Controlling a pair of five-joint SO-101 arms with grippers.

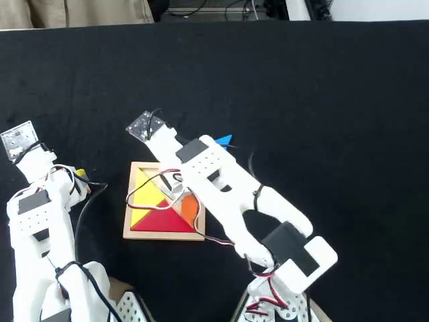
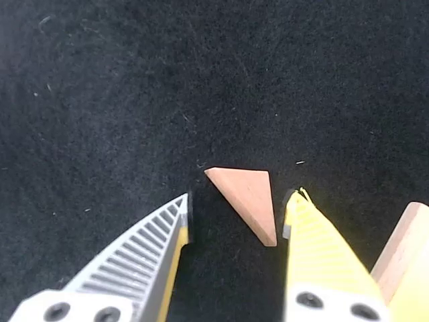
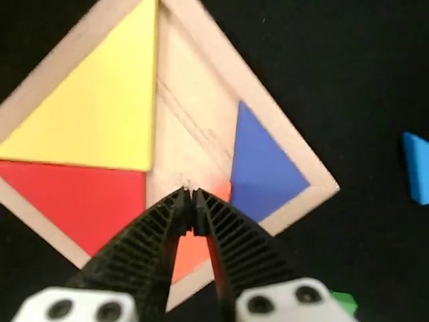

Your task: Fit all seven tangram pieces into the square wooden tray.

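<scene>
Wooden tray [image 3: 320, 190] holds a yellow piece [image 3: 100, 114], red piece [image 3: 80, 201], blue piece [image 3: 258, 161] and orange piece [image 3: 190, 253]. Your right gripper [image 3: 192, 201] sits clenched over the orange piece. Your left gripper [image 2: 240, 201] stands released astride a tan triangle [image 2: 249, 194] on the black table [image 2: 100, 80].

You are holding the black ribbed gripper [image 3: 192, 201], fingers pressed together, over the square wooden tray [image 3: 191, 121], tips just above an orange piece [image 3: 190, 258]. A large yellow triangle [image 3: 100, 114], a large red triangle [image 3: 80, 201] and a blue triangle [image 3: 258, 164] are lying inside. A second blue piece [image 3: 417, 176] and a green piece [image 3: 343, 302] are lying outside on the black tabletop [image 3: 348, 60].
</scene>
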